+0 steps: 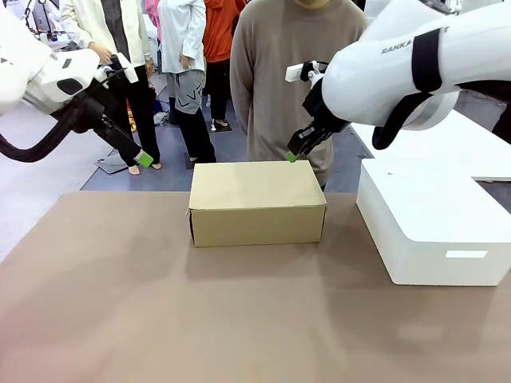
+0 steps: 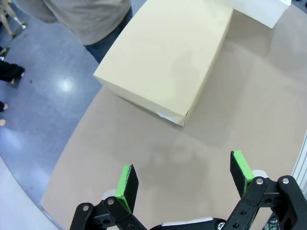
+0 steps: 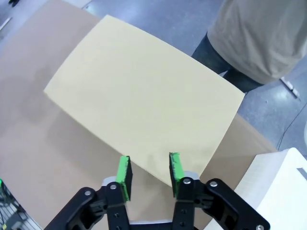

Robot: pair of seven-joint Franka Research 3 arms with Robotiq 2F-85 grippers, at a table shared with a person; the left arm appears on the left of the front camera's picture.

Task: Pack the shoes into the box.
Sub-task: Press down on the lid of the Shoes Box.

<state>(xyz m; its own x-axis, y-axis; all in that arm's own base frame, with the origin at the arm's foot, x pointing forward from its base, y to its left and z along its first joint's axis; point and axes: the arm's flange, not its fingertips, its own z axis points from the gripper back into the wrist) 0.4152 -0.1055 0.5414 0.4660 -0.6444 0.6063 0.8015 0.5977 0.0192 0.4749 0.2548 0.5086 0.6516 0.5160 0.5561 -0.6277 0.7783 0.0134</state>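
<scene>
From the front, the box (image 1: 257,203) sits shut on the brown bench (image 1: 160,319), at the far side just in front of a person in a grey-brown top (image 1: 299,72). A larger white box (image 1: 431,227) stands beside it toward the robot's right, a little apart. The left hand (image 1: 142,159) hangs in the air off the bench's far left corner, well apart from the box; whether it is spread cannot be told from this angle. The right hand (image 1: 292,156) hovers well above the box's near right part, its width equally unclear here. No shoes are out on the bench.

The left wrist view settles what the front leaves open: the left hand (image 2: 184,175) is spread wide with nothing between its green pads (image 2: 125,184), looking down on bare bench with the box (image 2: 168,57) ahead of it and a scrap of white paper at the nearest corner.

The right wrist view shows the right hand (image 3: 149,173) part open and empty, its fingers a narrow gap apart, poised over the lid near one long edge of the box (image 3: 144,100).

The risk I see: the lid lies flat and smooth, so a narrow pinch at the edge may slip or shove the light box toward the person instead of lifting the flap.
</scene>
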